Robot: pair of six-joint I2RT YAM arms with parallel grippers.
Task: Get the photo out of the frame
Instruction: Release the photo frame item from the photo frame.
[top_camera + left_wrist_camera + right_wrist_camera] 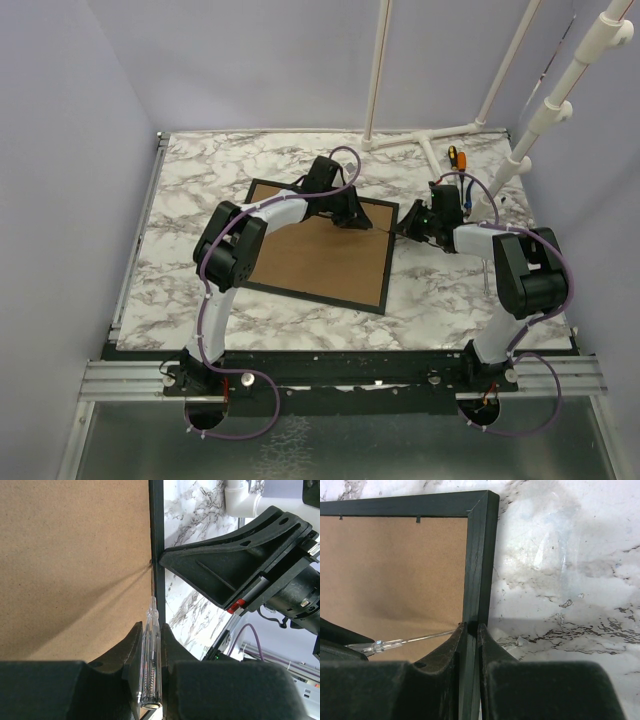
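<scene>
Here, frame (479, 555) rim inside right tool (471, 630).

Marble table (200, 180), frame (322, 265) (brown back up) atop

The frame (479, 555) has a black border with a satin sheen; its back (395, 570) is matt brown fibreboard, faintly rough. The table (560, 555) is glossy, marble-look. The screwdriver (151, 650) is clear plastic with a metal tip. The fingers (115, 675) are matt black plastic.
</scene>
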